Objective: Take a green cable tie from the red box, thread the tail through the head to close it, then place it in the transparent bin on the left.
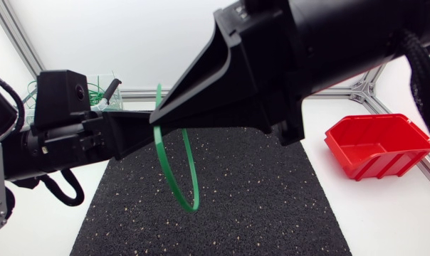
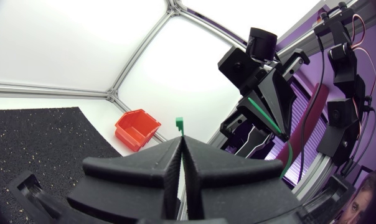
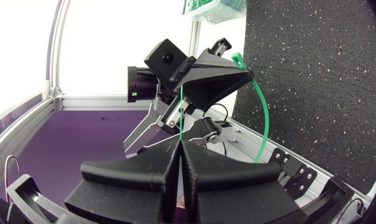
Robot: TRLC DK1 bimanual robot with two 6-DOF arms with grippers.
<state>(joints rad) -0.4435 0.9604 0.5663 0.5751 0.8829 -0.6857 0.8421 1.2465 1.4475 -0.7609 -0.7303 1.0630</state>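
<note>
1. Head view: the green cable tie [image 1: 189, 186] is held in the air above the black mat [image 1: 272, 206]. It is bent into a hanging loop, and both ends are pinched where the two claws meet. Whether the tail is already through the head cannot be told.
2. Risk: the tail is thin and springy. If it is let go or pulled askew, the loop is likely to spring open and the slot to be missed.
3. Risk: the head is gripped only at the very tips of the left claw [image 2: 180, 143]. A sideways tug could twist it free, and the tie would be dropped onto the mat.
4. Risk: the fingertips are set almost against each other, so a knock between the claws is judged possible.
5. Left claw: closed narrow on the tie, the head poking out just past the tips.
6. Right claw [image 3: 179, 144]: closed narrow, a thin green strand clamped between the fingers and running ahead toward the left claw.
7. The red box [image 1: 381, 146] is well apart, on the table [image 1: 386, 220] at the right. The transparent bin [image 1: 101, 85] is behind the left arm; placing is not yet done.
</note>
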